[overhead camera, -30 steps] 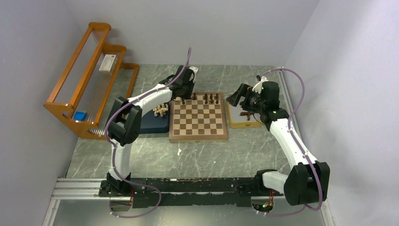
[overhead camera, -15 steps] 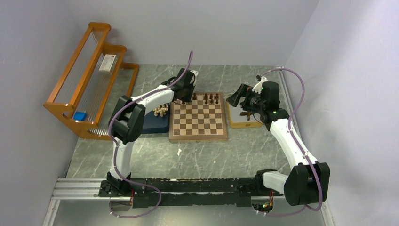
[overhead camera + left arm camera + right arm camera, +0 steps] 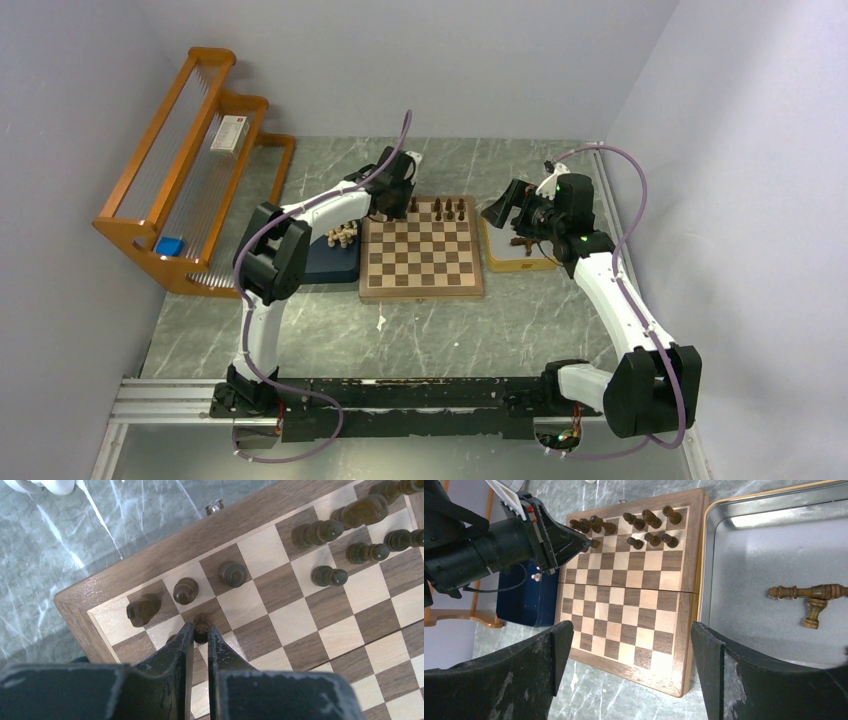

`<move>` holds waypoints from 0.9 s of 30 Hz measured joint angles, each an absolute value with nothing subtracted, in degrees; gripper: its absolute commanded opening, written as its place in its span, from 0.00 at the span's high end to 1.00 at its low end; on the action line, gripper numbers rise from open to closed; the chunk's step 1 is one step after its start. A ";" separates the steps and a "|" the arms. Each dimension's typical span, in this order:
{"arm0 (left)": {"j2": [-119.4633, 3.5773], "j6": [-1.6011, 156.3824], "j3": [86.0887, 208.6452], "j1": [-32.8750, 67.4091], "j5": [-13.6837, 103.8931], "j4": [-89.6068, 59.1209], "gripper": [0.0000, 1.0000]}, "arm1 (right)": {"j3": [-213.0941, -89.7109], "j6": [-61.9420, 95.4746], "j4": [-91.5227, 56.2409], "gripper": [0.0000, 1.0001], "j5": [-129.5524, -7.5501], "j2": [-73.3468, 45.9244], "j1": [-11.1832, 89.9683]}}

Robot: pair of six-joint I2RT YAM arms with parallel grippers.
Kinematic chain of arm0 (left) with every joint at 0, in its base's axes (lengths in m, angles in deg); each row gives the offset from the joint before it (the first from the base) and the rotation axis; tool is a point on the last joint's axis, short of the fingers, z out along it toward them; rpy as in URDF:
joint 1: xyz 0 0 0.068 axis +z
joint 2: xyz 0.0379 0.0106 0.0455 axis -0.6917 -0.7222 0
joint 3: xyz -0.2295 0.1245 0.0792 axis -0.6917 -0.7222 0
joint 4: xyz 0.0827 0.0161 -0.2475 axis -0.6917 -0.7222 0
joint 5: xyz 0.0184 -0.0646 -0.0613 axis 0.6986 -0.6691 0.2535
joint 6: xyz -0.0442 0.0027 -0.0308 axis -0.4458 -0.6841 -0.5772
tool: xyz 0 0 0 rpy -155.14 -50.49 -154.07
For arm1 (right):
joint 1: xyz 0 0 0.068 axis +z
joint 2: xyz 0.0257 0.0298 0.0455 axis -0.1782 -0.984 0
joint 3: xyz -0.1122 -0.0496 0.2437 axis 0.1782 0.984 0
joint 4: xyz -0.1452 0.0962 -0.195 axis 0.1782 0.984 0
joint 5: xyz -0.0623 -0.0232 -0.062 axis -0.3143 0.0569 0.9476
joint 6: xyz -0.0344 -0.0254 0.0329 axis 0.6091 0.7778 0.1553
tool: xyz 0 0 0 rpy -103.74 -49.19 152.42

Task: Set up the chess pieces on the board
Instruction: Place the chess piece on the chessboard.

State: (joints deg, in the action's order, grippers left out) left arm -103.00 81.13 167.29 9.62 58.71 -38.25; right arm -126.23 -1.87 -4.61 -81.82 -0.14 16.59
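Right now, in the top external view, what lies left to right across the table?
From the left: orange wooden rack → dark blue tray holding cream chess pieces → chessboard → yellow tray.

One camera sits high up at the near side and looks down over the whole tabletop. The left wrist camera looks down, very close to the board's far left corner. The right wrist camera looks from farther off and sees most of the board, but the left gripper hides part of it near that corner.
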 measured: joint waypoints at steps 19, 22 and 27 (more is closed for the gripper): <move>-103.79 81.31 168.23 9.59 58.10 -38.38 0.84 | -126.23 -1.65 -4.61 0.08 -81.07 -0.05 16.59; -103.90 81.33 168.36 9.59 58.08 -38.47 0.84 | -126.23 -1.63 -4.61 0.08 -80.99 -0.05 16.59; -104.18 81.57 169.00 9.59 58.03 -39.11 0.84 | -126.23 -1.61 -4.61 0.08 -80.99 -0.05 16.59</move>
